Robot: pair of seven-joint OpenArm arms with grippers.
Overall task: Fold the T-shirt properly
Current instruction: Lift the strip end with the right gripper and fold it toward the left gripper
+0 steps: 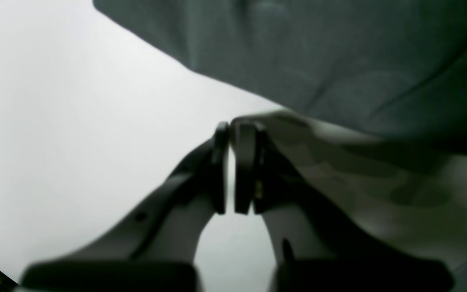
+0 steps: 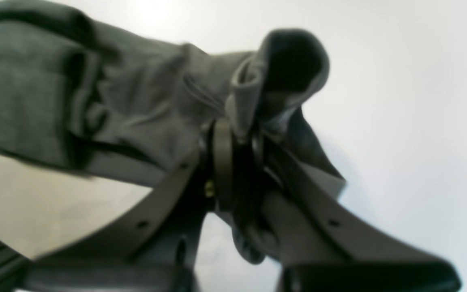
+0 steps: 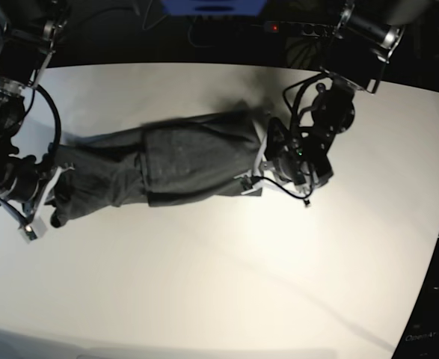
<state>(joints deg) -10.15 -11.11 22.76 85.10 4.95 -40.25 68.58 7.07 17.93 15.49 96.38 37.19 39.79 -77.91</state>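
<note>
Two hands at work: right hand (image 2: 233, 134) pinching T-shirt (image 3: 167, 164) end, likely carrying it raised over bench (image 3: 219, 284) to fold it inward; left hand (image 1: 230, 129) pressed together, holding nothing, beside other end.

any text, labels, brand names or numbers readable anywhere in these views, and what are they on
None can be read in any of the three views.
T-shirt: plain dark grey cloth, no print or visible tag.
Table: bare white, no markings.
Left gripper and right gripper: no lettering visible; both wrist views are blurred.
Equipment along the far edge in the base view: too small and dark to show any label.
</note>
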